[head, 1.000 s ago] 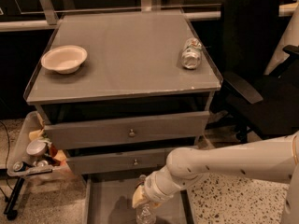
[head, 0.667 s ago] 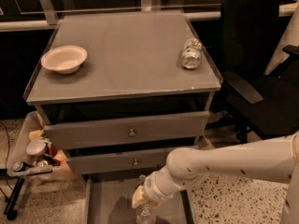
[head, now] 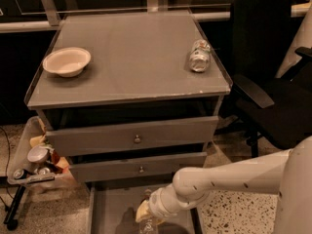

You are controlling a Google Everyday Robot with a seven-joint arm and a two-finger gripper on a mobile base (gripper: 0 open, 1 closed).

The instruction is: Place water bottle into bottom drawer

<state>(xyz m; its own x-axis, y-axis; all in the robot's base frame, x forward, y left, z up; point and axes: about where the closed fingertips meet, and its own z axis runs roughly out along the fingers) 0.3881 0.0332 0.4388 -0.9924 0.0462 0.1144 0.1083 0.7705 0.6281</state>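
currently: gripper (head: pixel 145 214) at bottom centre of frame, low over the bottom drawer (head: pixel 108 209), which is pulled out toward the lower edge. white arm (head: pixel 234 177) enters from the lower right and angles down-left.

bottle (head: pixel 151 225): clear, at the gripper tip, inside the outline of the bottom drawer. long axis runs roughly up-down in the frame, tilted slightly. its lower end is cut off by the bottom edge, and which end is the cap cannot be told. whether it touches the drawer floor cannot be told either.

fingers: yellowish pads (head: pixel 142 212) pinch the bottle's upper part from either side.

surface: bottom drawer floor is flat grey metal with thin side walls; a dark shadow lies left of the gripper. two grey drawer fronts sit above it, upper (head: pixel 97 139) and lower (head: pixel 107 169), each with a small round knob and both closed.

cabinet top (head: pixel 131 57): grey and flat. pale bowl (head: pixel 67 61) upright at upper left. small container (head: pixel 199 55) lying on its side at upper right, near the right edge. the two are well apart.

room: black chair (head: pixel 273 82) at right of the cabinet. clear bin (head: pixel 29 152) with odd items at lower left. speckled floor (head: pixel 229 214) at lower right. dark background behind the cabinet.
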